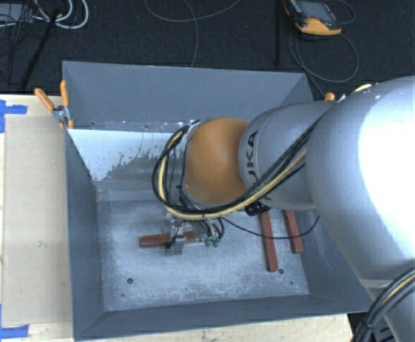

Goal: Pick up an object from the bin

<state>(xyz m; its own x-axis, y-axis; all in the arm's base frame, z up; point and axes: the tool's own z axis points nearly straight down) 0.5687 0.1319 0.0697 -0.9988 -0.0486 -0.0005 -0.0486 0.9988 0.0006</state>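
My gripper (176, 239) is low over the bin floor, left of centre, beneath the orange wrist cover. A short flat brown bar (152, 241) lies on the floor there, pointing left to right. Its right end runs under the gripper and is hidden by it. I cannot see whether the gripper touches the bar. Two longer brown sticks lie to the right: one (268, 244) nearly upright in the view, the other (293, 232) beside it, partly covered by the arm.
The big silver arm and its orange cover with looped cables hide the bin's middle and right. The bin's sloping walls rise on all sides. Bare speckled floor lies in front of and left of the gripper.
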